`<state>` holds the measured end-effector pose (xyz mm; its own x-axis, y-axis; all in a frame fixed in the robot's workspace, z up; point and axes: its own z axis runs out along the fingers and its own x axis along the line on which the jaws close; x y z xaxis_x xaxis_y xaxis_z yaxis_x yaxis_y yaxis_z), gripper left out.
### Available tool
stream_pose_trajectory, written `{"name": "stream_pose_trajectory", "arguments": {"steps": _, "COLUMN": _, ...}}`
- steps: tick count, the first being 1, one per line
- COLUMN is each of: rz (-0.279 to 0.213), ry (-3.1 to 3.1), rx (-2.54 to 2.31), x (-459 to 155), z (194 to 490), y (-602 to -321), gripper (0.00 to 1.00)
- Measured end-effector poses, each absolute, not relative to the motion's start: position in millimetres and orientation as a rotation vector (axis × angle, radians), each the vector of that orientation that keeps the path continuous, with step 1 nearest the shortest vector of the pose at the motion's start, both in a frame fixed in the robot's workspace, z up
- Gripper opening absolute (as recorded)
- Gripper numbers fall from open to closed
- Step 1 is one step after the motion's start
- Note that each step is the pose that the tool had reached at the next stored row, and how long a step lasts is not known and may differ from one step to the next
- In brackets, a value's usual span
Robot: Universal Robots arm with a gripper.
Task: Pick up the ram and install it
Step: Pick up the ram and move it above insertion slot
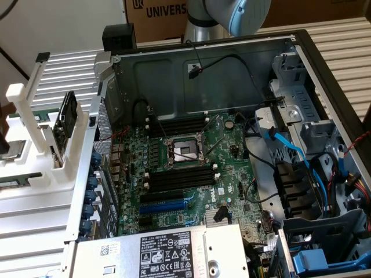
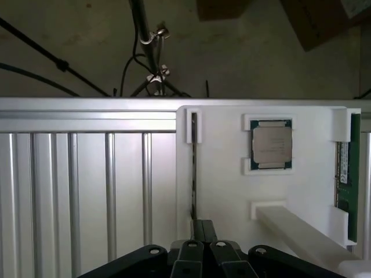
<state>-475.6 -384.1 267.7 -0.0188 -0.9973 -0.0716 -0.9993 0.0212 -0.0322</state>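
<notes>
On ribbed aluminium table (image 2: pixel 87 185), white holder (image 2: pixel 226 185) with ram (image 2: pixel 346 174), cardboard box (image 1: pixel 156 17) behind.

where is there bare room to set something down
Bare: the ribbed table beside the white holder, and the holder between its slot and the cpu. Crowded: inside the case, cables over the drive bays on the exterior view's right.

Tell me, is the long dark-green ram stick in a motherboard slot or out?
Out. The long dark-green ram stick sits in the white plastic holder, near the square silver processor chip, not on the motherboard.
</notes>
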Motion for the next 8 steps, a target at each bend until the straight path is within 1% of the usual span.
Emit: {"name": "stream_pose_trajectory", "arguments": {"steps": 8, "rz": 0.051, "ry": 2.181, "rx": -2.138, "x": -476, "z": 254, "y": -388, "gripper": 0.1}}
